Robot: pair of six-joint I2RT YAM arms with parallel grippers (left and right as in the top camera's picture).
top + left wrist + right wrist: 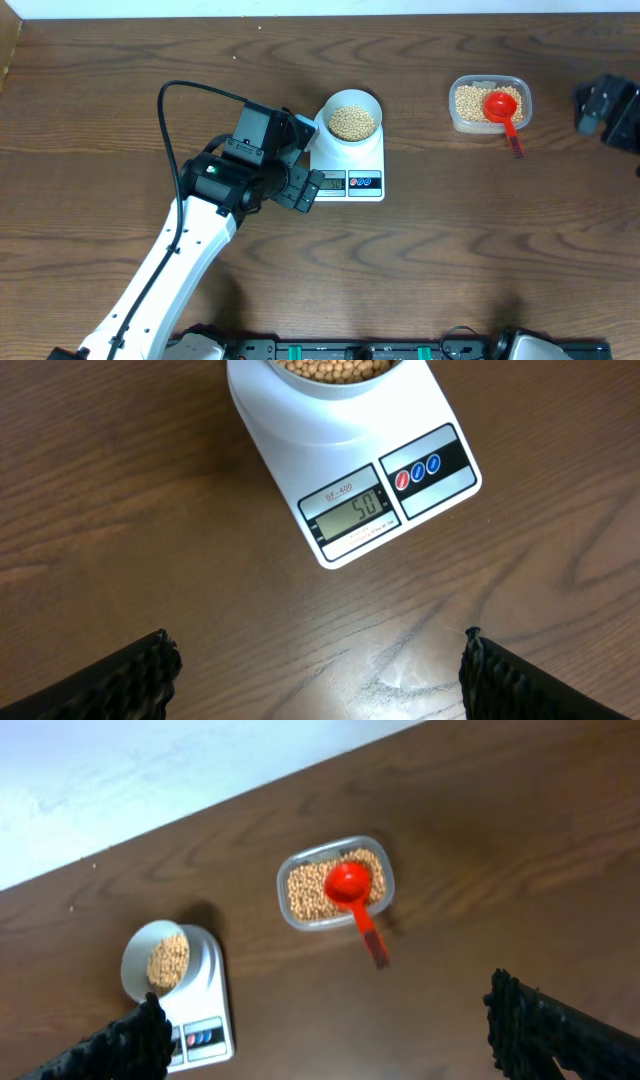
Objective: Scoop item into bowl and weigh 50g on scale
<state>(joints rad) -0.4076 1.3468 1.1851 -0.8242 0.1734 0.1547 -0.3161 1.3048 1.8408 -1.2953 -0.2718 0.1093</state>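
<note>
The white bowl (375,102) stands on the white scale (368,160), filled with tan beans (352,122). In the left wrist view the scale (300,460) has its display (355,510) reading 50, and the bowl (335,388) with beans (335,368) is cut off at the top. My left gripper (305,160) hovers at the scale's left edge, open with nothing between its fingers (320,670). My right gripper (610,110) is far off at the right edge, open and empty (325,1035), looking down on the bowl (133,965) and scale (210,990).
A clear plastic tub (462,85) of beans sits right of the scale with a red scoop (503,108) resting in it, handle over the near rim. The tub (290,915) and scoop (352,890) also show in the right wrist view. Bare wooden table surrounds them.
</note>
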